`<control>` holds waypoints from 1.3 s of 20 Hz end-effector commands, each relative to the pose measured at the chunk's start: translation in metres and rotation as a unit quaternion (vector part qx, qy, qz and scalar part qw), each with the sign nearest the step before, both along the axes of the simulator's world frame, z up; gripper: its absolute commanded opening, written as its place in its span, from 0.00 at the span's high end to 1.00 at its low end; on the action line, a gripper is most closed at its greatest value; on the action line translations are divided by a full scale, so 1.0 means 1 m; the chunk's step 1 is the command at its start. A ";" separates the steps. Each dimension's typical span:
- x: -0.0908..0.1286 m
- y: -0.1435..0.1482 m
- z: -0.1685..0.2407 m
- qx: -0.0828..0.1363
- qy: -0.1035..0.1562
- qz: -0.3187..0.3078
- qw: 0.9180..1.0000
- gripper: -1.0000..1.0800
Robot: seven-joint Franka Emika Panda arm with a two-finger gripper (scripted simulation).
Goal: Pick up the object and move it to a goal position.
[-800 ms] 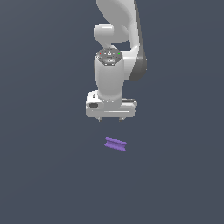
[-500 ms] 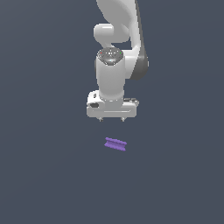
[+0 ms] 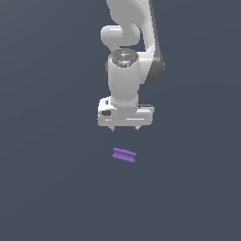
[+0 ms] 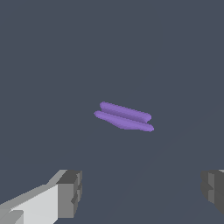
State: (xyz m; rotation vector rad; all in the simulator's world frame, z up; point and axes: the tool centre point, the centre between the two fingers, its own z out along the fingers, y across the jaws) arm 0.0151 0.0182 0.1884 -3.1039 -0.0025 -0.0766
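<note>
A: Where is the small flat purple ridged piece (image 3: 124, 156)?

B: It lies on the plain dark grey worktop (image 3: 52, 188), below the white end effector (image 3: 125, 128) and clear of it. Nothing touches it.

A: And the end effector itself?

B: Spread wide and pointing straight down, with nothing between the fingers. The exterior view shows only two short tips under the white palm block, one to each side.

A: What does the wrist view add?

B: There the grey finger pads (image 4: 70, 193) stand far apart at the frame's edges, and the purple piece (image 4: 124, 117) sits between them, farther off. Its long grooves and rounded ridges read clearly, which the exterior view blurs.

A: And the exterior view's own gain?

B: It shows the lower part of the white arm (image 3: 129, 56) upright above the piece.
</note>
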 end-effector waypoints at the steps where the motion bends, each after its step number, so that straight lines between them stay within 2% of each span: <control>1: 0.000 0.000 0.000 0.000 0.000 0.001 1.000 0.04; 9: 0.003 0.000 -0.006 -0.004 0.001 0.034 0.999 0.04; 16: 0.007 0.000 -0.016 -0.010 0.002 0.096 0.995 0.04; 21: 0.011 0.000 -0.027 -0.016 0.004 0.161 0.987 0.04; 26: 0.016 0.000 -0.040 -0.021 0.005 0.232 0.972 0.04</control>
